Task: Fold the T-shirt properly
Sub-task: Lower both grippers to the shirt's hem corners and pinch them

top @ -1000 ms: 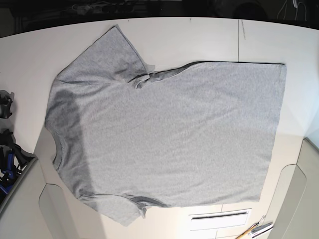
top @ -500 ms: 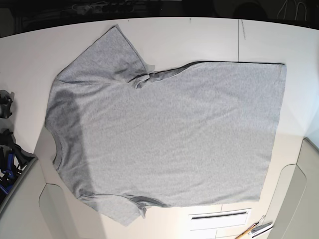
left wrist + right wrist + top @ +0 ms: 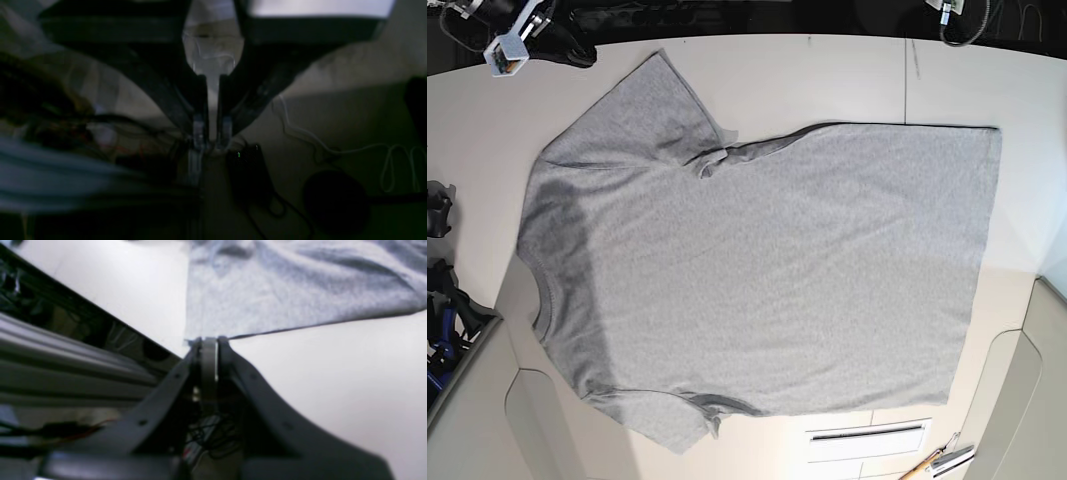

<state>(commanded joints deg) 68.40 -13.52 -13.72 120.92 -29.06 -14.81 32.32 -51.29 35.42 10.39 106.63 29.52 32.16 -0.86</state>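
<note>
Just ahead of the clenched, empty right gripper [image 3: 209, 340], T-shirt [image 3: 757, 270] spread flat on table [image 3: 827, 70]; open first, then pinch the sleeve corner at the tips; left gripper [image 3: 212, 133] nearly closed, empty, off over dark clutter

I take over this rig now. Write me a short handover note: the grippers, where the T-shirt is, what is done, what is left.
Left gripper: jaws nearly together, holding nothing, away from the table.
Right gripper: shut, empty, its tip at a corner of the T-shirt.
T-shirt: spread flat on the table, plain side up, collar towards the right arm's side, hem towards the left arm's side.
Done: nothing folded yet.
Left: all folds.
</note>
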